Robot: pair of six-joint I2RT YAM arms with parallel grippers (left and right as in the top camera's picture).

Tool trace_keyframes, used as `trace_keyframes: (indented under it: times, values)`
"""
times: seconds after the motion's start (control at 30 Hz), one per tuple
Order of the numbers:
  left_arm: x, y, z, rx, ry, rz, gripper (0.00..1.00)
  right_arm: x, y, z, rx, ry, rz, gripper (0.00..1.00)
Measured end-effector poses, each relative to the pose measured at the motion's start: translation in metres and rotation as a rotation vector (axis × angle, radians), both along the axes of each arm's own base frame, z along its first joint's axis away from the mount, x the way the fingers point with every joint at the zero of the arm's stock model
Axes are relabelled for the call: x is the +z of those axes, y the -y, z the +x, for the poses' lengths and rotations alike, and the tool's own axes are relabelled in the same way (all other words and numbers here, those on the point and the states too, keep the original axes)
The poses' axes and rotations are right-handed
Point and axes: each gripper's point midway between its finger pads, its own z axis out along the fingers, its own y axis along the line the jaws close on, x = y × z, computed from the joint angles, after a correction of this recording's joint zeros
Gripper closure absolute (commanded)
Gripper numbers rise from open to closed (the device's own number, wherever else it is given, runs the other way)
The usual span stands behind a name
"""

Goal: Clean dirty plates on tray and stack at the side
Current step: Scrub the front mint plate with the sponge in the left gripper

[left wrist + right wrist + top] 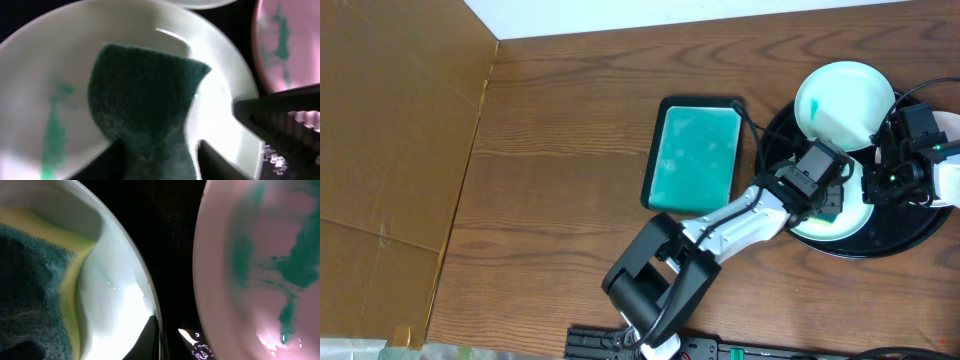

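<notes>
The black round tray [880, 245] holds three plates. My left gripper [157, 160] is shut on a green sponge [145, 95] and presses it on the near plate [220, 80], which has a green smear [55, 130] at its left. In the overhead view this gripper [825, 195] is over that plate [830, 228]. My right gripper [160, 340] is shut on that plate's rim [115, 280], beside the sponge [30, 280]. A second plate [260, 255] with a teal smear lies to the right. A third plate [840, 100] lies at the tray's far side.
A rectangular black-rimmed teal tray [695, 155] lies left of the round tray on the brown wooden table. The right arm [910, 150] covers part of the rightmost plate [950, 185]. A brown cardboard sheet [390, 150] covers the table's left part.
</notes>
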Motion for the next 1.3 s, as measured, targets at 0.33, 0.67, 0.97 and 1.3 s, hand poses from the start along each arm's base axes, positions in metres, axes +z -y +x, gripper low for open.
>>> trace_keyframes:
  times: [0.33, 0.67, 0.97, 1.3]
  values:
    - [-0.007, -0.002, -0.001, -0.045, 0.028, 0.057, 0.44, 0.000, 0.000, 0.000, 0.000, -0.001, -0.001, 0.99]
    - [-0.013, -0.003, -0.005, -0.062, 0.015, 0.076, 0.52, 0.000, 0.000, 0.000, 0.000, -0.002, -0.001, 0.99]
    - [-0.013, -0.002, -0.006, -0.079, 0.019, 0.079, 0.91, 0.000, 0.000, 0.000, 0.000, -0.003, -0.001, 0.99]
    - [-0.017, -0.044, 0.007, 0.015, 0.105, 0.305, 0.92, 0.000, -0.001, -0.003, 0.002, -0.015, 0.006, 0.99]
